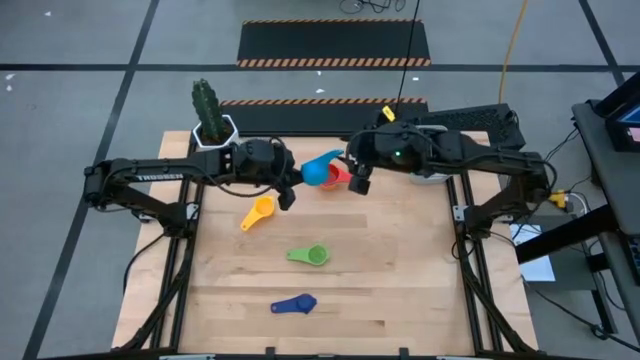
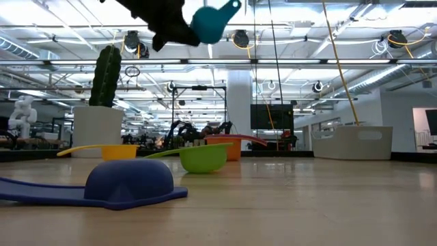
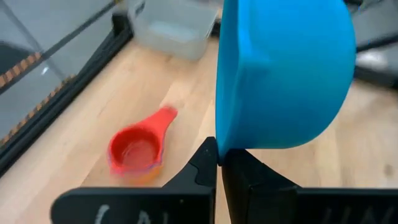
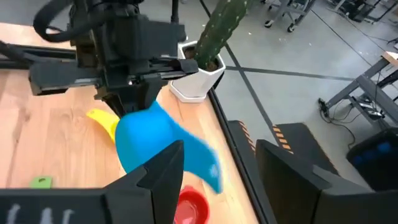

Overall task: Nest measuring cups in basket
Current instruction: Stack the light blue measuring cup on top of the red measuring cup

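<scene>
Left hand point(image 1: 291, 192) is pinched tight on the rim of a light blue cup point(image 1: 322, 168), holding it up off the counter point(image 1: 400, 280) near the middle of the far edge. Right hand point(image 1: 360, 183) sits just beside that cup on its other side, fingers spread apart and not gripping anything; from its wrist view the blue cup's handle sits right in front of its fingers.

Under the raised cup, the red cup point(image 3: 138, 151) lies on the counter stacked on an orange one, which peeks out underneath. Yellow cup point(image 1: 258, 212) is a bit toward the left edge of centre, green cup point(image 1: 310, 255) around the middle, dark blue cup point(image 1: 295, 304) close to the near edge.

Basket point(image 1: 430, 170) is at the far right corner, mostly hidden under the right arm. Cactus pot point(image 1: 213, 128) stands at the far left corner.
</scene>
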